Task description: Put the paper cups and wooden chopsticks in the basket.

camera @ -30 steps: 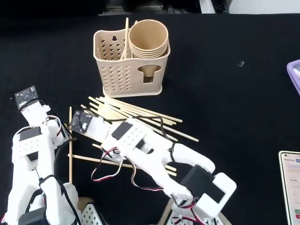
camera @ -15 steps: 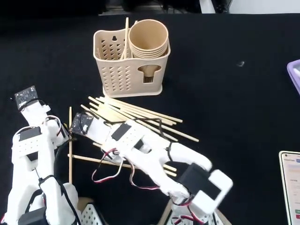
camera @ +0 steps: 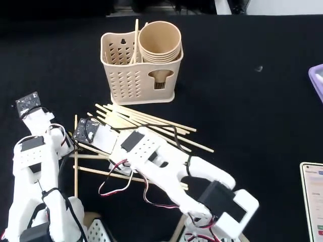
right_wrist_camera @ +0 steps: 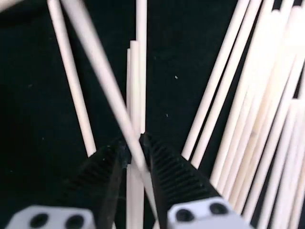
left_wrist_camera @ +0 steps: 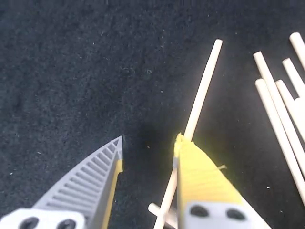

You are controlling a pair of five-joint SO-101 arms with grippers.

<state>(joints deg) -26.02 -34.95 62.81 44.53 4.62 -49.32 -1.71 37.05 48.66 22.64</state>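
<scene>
Chopstick pinched in right tool; left tool spread, low over black table.

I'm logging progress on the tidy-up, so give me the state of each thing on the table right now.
basket: upright
paper cups: stacked, in the basket
loose chopsticks: lying on the table
left gripper: open
right gripper: shut on a chopstick

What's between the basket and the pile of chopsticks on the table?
Nothing. In the high view, only a narrow strip of bare black table separates the basket from the chopsticks.
</scene>
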